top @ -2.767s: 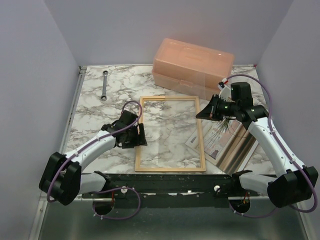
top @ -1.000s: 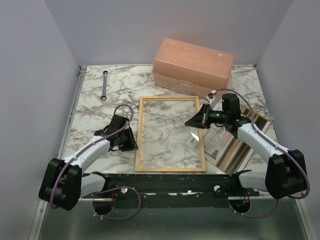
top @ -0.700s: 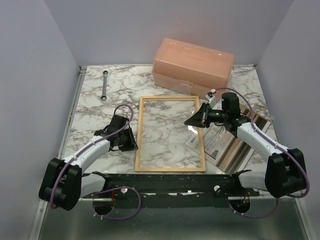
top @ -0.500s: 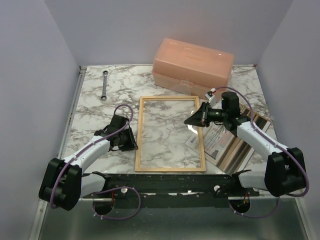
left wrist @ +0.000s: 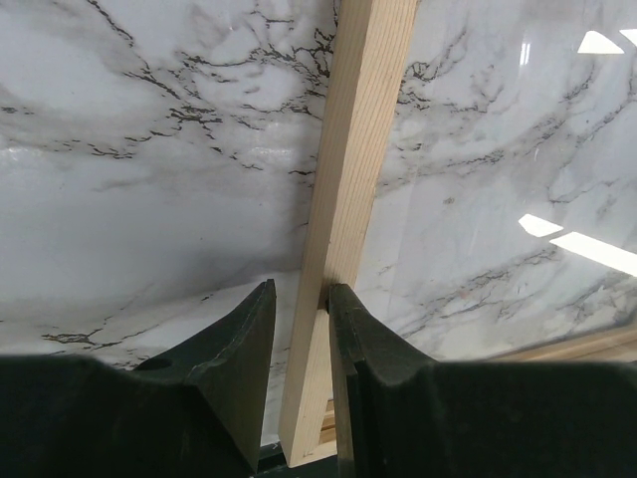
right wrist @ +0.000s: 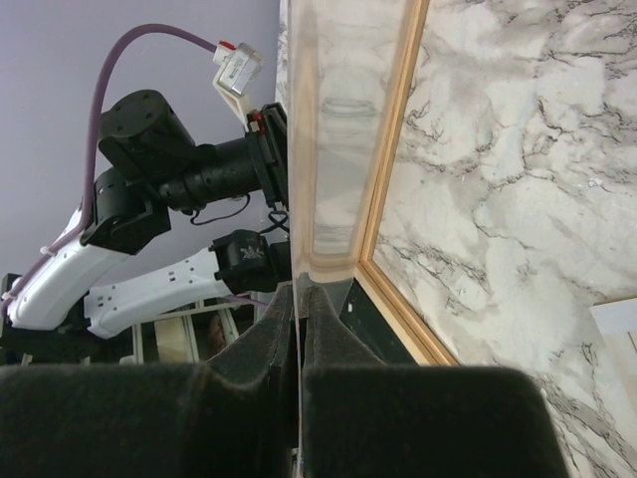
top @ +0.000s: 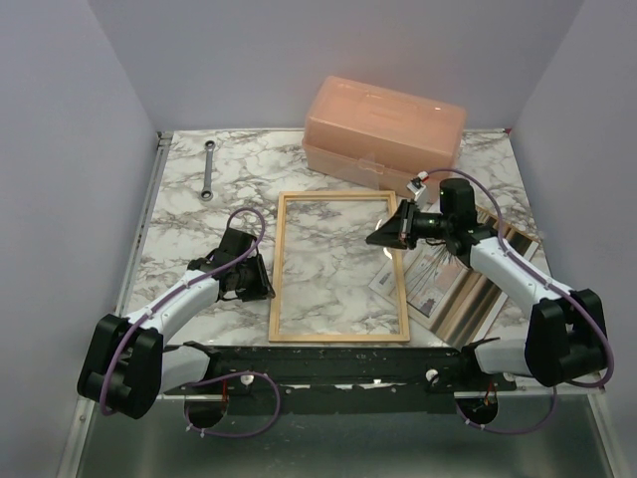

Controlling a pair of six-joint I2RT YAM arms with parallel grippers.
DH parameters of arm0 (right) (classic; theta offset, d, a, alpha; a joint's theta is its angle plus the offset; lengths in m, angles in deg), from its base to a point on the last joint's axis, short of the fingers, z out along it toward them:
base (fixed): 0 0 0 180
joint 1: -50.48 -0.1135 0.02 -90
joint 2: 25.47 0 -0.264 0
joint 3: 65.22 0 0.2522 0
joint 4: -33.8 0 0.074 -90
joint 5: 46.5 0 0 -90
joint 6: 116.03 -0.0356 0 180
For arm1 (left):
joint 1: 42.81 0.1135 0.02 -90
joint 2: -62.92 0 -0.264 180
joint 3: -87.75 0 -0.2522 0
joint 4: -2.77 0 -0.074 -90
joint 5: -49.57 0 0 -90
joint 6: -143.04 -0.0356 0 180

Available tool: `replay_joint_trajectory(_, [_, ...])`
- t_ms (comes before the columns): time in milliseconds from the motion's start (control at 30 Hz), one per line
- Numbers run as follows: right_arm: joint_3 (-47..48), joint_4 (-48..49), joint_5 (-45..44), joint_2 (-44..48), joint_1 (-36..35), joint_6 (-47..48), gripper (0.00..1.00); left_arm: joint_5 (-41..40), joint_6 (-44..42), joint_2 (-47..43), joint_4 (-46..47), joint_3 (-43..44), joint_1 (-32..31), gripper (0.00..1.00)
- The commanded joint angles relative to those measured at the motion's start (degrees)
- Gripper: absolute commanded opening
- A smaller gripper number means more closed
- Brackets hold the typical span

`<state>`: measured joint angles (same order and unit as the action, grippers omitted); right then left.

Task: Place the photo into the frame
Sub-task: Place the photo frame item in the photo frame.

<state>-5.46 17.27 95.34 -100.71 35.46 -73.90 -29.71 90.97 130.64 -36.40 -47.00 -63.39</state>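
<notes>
My left gripper rests a fingertip against the left rail of the one thin light-wood rectangular frame, with bare marble desk open alongside. My right gripper, pressed together, is raised near the frame's right rail, the one pale paper photo lying on one brown fibreboard panel.

Pale wood, glossy marble pattern, peach plastic

We see the frame as bare light wood, matt, with fine straight grain running along its narrow rail. The clear pane inside it is smooth and throws back bright glints. The counter has a grey-veined marble pattern with a smooth, shiny finish. The box looks like translucent peach plastic with a soft sheen, the wrench like dull grey metal, and the photo like pale paper.
</notes>
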Motion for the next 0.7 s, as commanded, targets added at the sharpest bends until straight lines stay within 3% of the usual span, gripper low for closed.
replay_joint_trajectory(0, [3.3, 0.2, 0.7, -1.2, -0.3, 1.4, 0.0, -3.5, -1.5, 1.6, -0.9, -0.4, 0.3, 0.29])
replay_joint_trajectory(667, [3.0, 1.5, -0.5, -6.6, -0.3, 3.6, 0.0, -3.9, -1.7, 1.6, -0.9, -0.3, 0.3, 0.29])
